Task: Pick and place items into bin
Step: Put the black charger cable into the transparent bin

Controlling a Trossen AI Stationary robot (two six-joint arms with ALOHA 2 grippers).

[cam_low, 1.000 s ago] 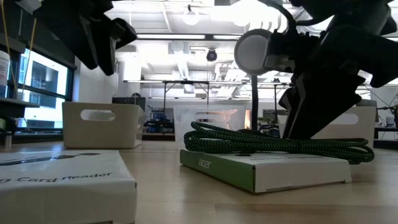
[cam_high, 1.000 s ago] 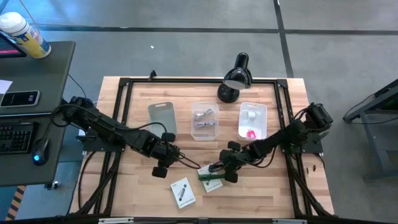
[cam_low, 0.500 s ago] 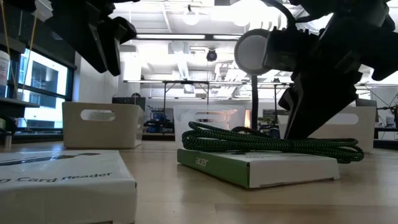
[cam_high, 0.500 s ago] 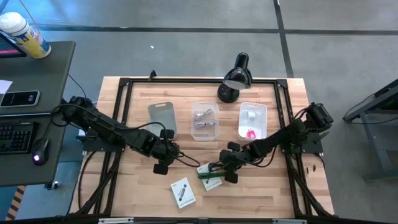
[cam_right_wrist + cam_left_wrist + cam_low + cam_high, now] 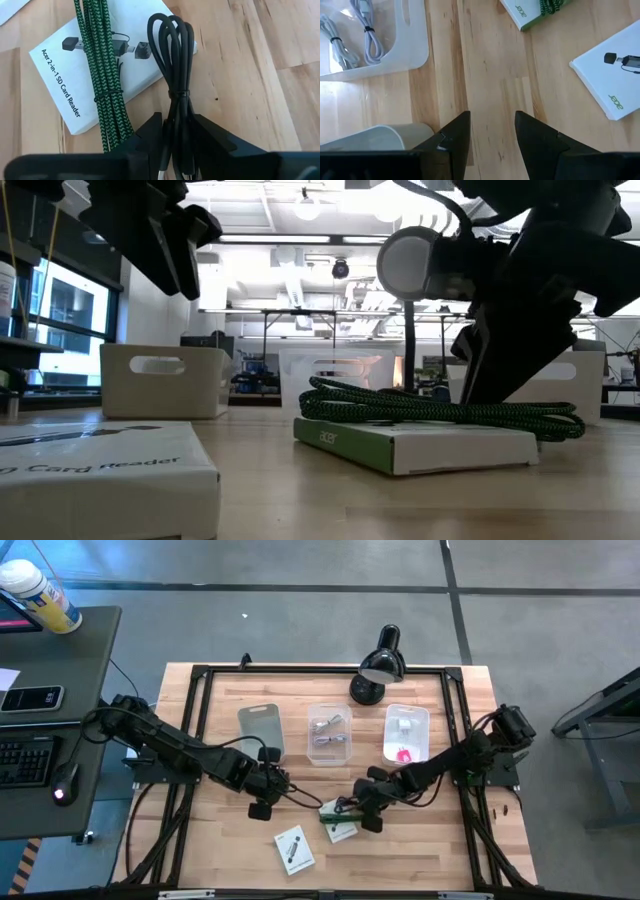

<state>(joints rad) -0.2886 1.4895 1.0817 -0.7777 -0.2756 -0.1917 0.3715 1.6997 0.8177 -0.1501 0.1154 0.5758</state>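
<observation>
From above, two bins [image 5: 330, 732] beyond the pincers already hold items; a third looks bare.

Right wrist: the right pincer [image 5: 176, 131] pinches the black cable [image 5: 175, 60], green cable [image 5: 102, 65] beside.

Left wrist: the left pincer [image 5: 492, 130] is spread over bare desk [image 5: 490, 65].

In the low view the right hand [image 5: 530, 330] covers part of the desk lamp [image 5: 410, 270]; the fingertips are hidden there. The near white card-reader box [image 5: 100, 470] is cut off by the picture's left and bottom edges. From above, the contents of the middle bin [image 5: 331, 734] are coiled white cables.
</observation>
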